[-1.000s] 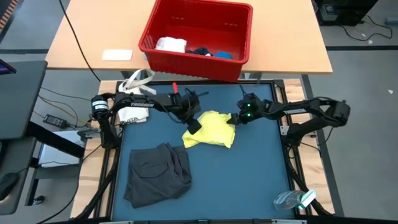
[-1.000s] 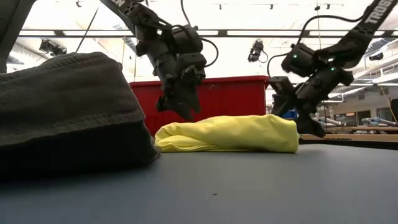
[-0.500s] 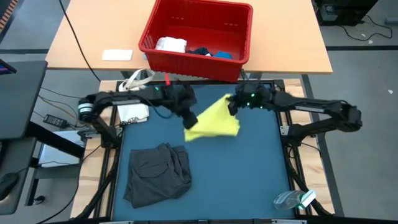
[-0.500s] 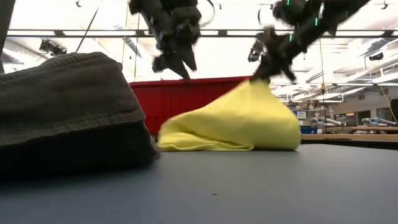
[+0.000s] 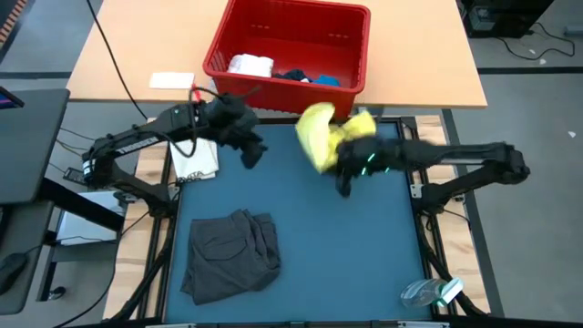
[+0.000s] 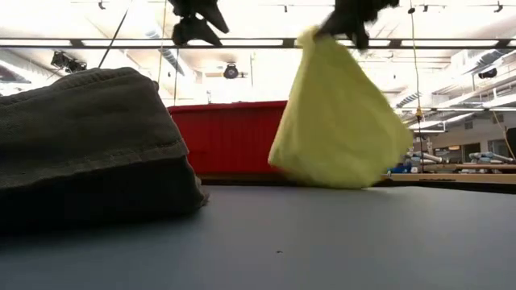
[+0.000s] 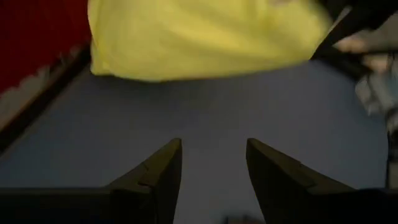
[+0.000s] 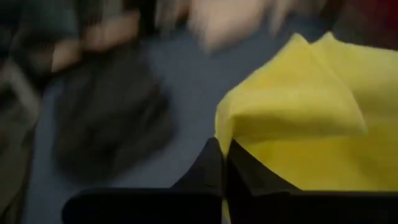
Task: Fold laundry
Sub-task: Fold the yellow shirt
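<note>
Hanging from the right gripper (image 6: 352, 24), the yellow T-shirt (image 6: 339, 121) is drooping in a loose cone above the blue table (image 5: 301, 246), its lowest folds sitting just at the surface in the low view. The right gripper's fingers are pinching together on the shirt's top edge, and the right wrist view is showing the two dark fingertips (image 8: 219, 163) meeting on a yellow fold. In the high view the shirt (image 5: 321, 137) is bunching at the far edge of the table, right of centre and just in front of the red basket (image 5: 290, 50).

The left gripper (image 5: 252, 153) is hovering over the far left part of the table, apart from the shirt, with its fingers (image 7: 158, 177) standing parted and holding nothing.

The dark grey garment (image 5: 232, 253) is lying crumpled on the near left part of the table, well apart from both grippers; in the low view it (image 6: 89, 145) is filling the left foreground. White and blue pieces (image 5: 273, 68) are lying inside the basket, which is sitting on the wooden table (image 5: 137, 46) beyond. A small white bag (image 5: 196, 150) is lying at the far left edge, beside the left arm.
</note>
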